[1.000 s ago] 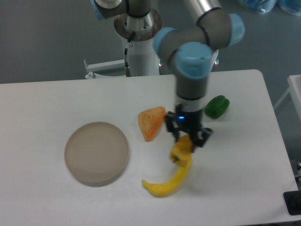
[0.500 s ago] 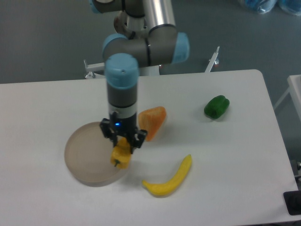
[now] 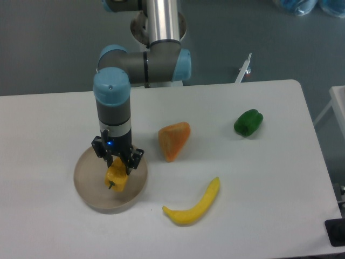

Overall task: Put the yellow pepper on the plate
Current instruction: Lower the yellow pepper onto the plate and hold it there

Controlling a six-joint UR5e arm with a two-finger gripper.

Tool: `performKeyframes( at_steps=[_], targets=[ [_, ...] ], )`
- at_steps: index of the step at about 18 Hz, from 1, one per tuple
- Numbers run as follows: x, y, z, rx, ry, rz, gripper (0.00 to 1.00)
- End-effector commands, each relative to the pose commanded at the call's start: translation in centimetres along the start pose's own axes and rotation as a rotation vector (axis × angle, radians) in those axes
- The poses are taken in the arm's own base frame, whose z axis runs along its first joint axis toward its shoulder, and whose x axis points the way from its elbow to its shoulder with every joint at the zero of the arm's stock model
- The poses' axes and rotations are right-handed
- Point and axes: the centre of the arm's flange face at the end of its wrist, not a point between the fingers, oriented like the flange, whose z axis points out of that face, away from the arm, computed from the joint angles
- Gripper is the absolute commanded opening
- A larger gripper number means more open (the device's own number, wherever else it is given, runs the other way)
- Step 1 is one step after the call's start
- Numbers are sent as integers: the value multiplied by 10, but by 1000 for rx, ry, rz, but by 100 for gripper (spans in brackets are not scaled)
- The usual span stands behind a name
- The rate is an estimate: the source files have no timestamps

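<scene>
- We count one yellow pepper (image 3: 116,179), one plate (image 3: 86,186), one green pepper (image 3: 248,122), one banana (image 3: 195,204), one orange wedge-shaped toy (image 3: 173,139), and one gripper (image 3: 117,162), all on a white table (image 3: 280,205).
- We see the jaws pinching the yellow pepper's upper part, with the pepper hanging over the middle of the plate, which sits near the table's left front area; we cannot tell whether the pepper touches the plate.
- The fingers cover the top of the pepper, and the arm hides part of the plate's rear rim; the dark stem is only a small speck at the pepper's lower end.
- The table's front and left edges are cut off by the frame.
- Against half a second ago, we find the gripper and pepper have moved left, from the plate's right edge to its middle; the other items have stayed put.
</scene>
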Motion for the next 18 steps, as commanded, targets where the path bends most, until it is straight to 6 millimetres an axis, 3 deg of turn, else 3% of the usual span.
performKeyframes(
  at_steps=[6,16,17,18],
  targets=[
    [10,8,23,-40,18,18,27],
    [12,13,31,-55,25,28,27],
    [13,13,32,-55,25,29,28],
    [12,13,31,-53,22,28,36]
  ],
)
